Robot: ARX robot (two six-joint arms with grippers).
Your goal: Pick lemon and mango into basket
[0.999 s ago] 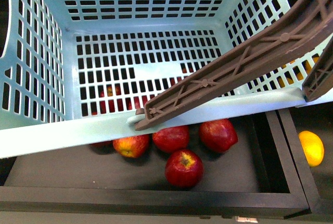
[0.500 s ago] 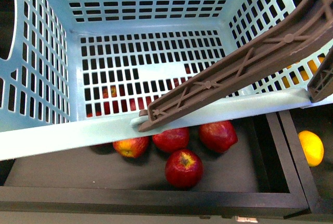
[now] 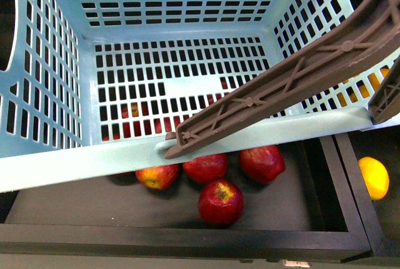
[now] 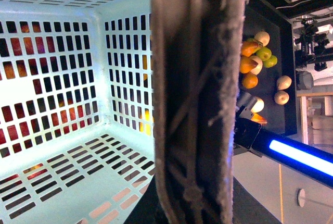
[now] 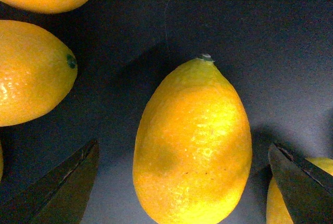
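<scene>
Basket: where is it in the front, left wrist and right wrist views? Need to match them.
Front view: the basket fills the top and middle, and its near rim runs above the red apples.
Left wrist view: its inside wall and floor show behind the handle.
Right wrist view: not in it. It shows lemons, one between the right fingers.
Shared landmark: the brown handle, diagonal in front, close to the lens in left wrist.

1. Teal basket [image 3: 62,166] fills the upper frame.
2. Its brown handle [image 3: 281,87] slants from upper right down to the near rim.
3. Red apples [image 3: 220,202] lie lower centre in a black tray [image 3: 187,239].
4. Yellow fruit [image 3: 374,177] at right edge.
</scene>
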